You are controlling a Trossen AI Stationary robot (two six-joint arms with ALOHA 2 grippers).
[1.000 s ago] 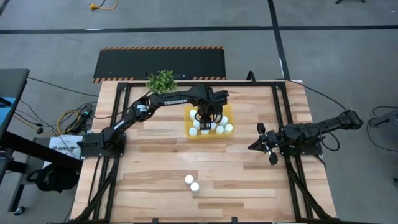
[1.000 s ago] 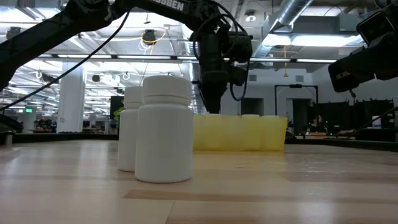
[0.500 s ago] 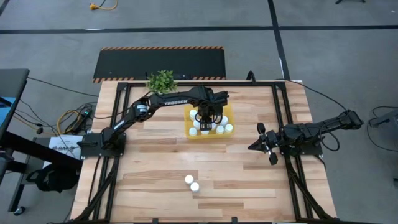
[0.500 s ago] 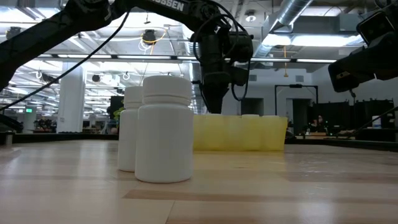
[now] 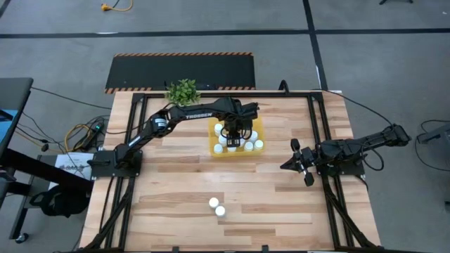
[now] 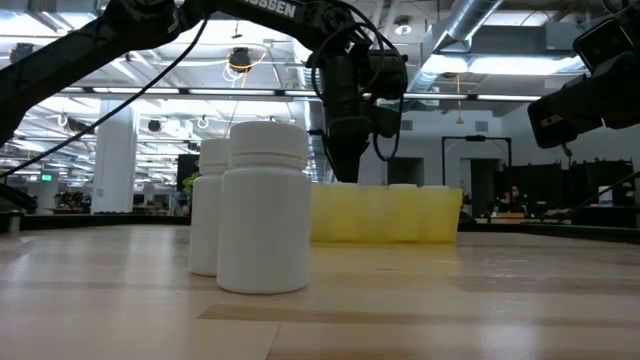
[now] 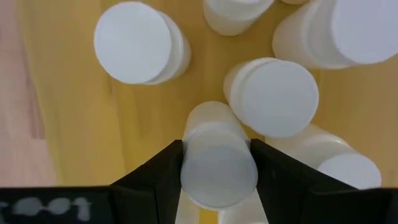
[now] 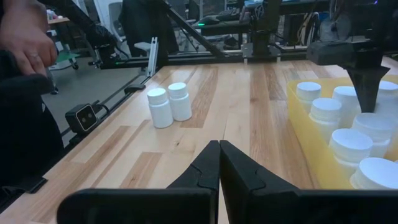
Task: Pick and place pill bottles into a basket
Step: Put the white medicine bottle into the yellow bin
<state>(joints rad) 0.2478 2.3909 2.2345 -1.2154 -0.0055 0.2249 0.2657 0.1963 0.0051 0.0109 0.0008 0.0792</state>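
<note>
The basket, a yellow tray (image 5: 214,150), sits at the table's far middle with several white pill bottles (image 5: 251,145) standing in it. My left gripper (image 5: 233,133) points down into the tray, shut on one pill bottle (image 7: 217,163); other bottles (image 7: 277,96) crowd close beside it. Two more pill bottles (image 5: 214,202) (image 5: 220,210) stand upright on the wood near the front edge, large in the low view (image 6: 262,220). My right gripper (image 5: 285,165) rests shut at the table's right side with nothing in it. My left gripper pinches the pill bottle's round side wall (image 7: 186,163) between its two fingers, one on each side. The fingers come from above, pointing down into the tray. The bottle stays about upright among its neighbours. Whether its bottom rests on the tray floor, I cannot tell.
A small green potted plant (image 5: 183,91) stands at the far left corner, behind the tray. Dark rails (image 5: 318,133) run along both sides of the table. A person's hand (image 8: 25,37) shows beyond the table's edge in the right wrist view.
</note>
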